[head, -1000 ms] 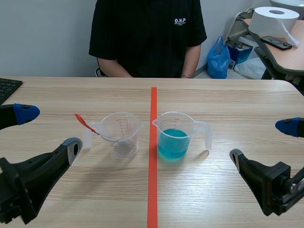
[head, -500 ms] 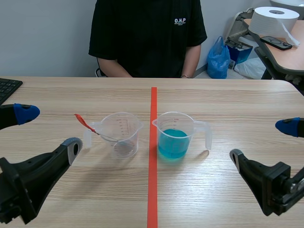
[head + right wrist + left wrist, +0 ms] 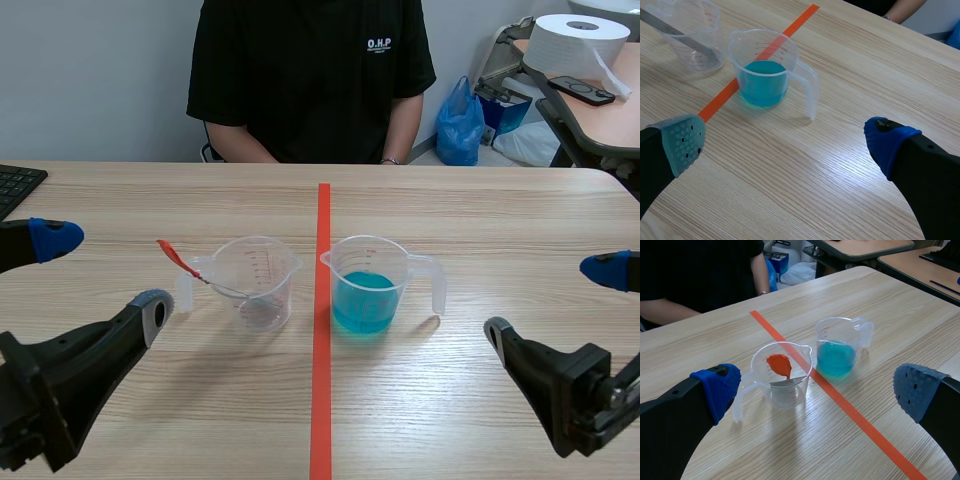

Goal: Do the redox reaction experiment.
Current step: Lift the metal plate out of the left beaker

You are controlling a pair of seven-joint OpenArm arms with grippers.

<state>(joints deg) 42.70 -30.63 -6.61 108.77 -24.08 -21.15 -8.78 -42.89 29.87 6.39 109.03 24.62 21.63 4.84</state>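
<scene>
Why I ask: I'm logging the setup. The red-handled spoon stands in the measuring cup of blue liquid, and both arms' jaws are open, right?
No: the spoon stands in the clear measuring cup beside it, as the scene view shows. Both arms' jaws are open.
</scene>
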